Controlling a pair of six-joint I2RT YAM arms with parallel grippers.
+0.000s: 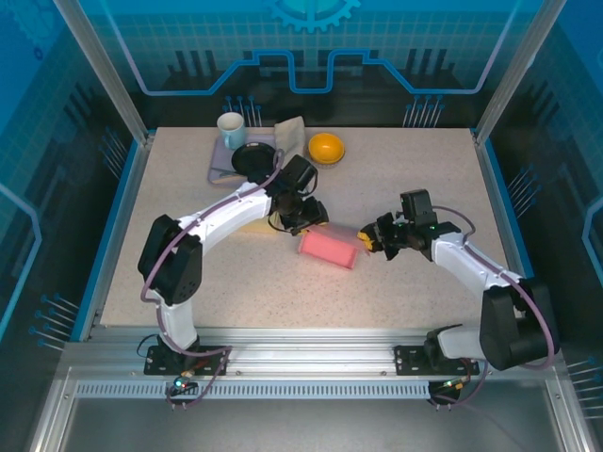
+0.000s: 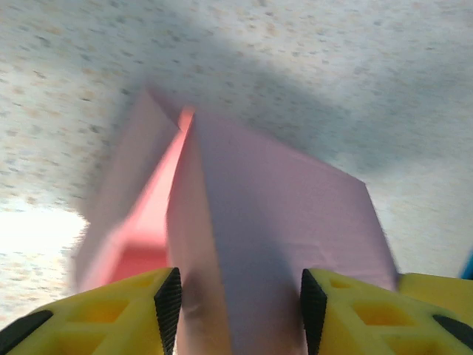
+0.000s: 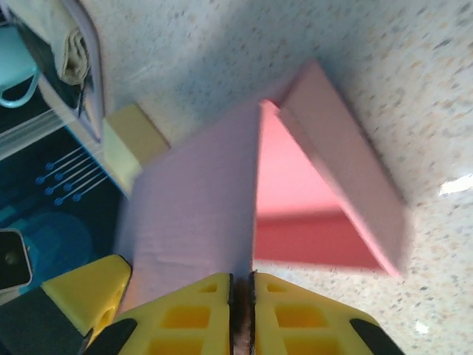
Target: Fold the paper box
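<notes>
The pink paper box (image 1: 330, 250) lies on its side in the middle of the table, partly folded, with an open end and a loose flap. My left gripper (image 1: 306, 218) reaches down on its far left end. In the left wrist view the box (image 2: 281, 222) spans the whole gap of this gripper (image 2: 240, 299), both black pads touching its sides. My right gripper (image 1: 372, 240) is at the box's right end. Seen from the right wrist, its jaws (image 3: 242, 310) stand almost together, pinching the edge of a pale pink wall (image 3: 192, 200); the red inside shows beside it.
At the back of the table a lavender tray (image 1: 219, 168) holds a white mug (image 1: 231, 127), a black bowl (image 1: 252, 158) and a folded cloth (image 1: 290, 130). An orange bowl (image 1: 326, 148) sits beside it. A pale block (image 3: 133, 144) lies to the left of the box.
</notes>
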